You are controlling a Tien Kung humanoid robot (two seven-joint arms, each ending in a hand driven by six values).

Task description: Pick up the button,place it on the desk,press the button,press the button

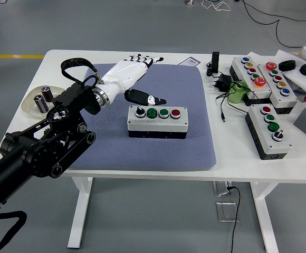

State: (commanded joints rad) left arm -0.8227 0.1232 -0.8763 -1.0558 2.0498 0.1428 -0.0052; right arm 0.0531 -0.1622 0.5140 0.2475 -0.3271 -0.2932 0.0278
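1. Left hand: white with black fingertips, raised above the far left part of the blue mat, fingers spread and flat, thumb angled down toward the right, gripping nothing.
2. Left arm: black, coming in from the lower left corner, crossing the table's near left edge up to the wrist.
3. Button box: grey top on a black base, lying flat near the middle of the mat, well clear of the hand, long side running left to right.
4. On its top, in a row from left to right: a black-and-white selector knob, two green buttons, one red button.
5. White table: carrying the mat at its centre.
6. Shallow dish at the table's left, beside the arm, holding two small cylinders standing upright.
7. At the right side of the table: three more button boxes, two at the far edge and one nearer, with a black plug and cable just left of them.
8. Right hand: out of sight.
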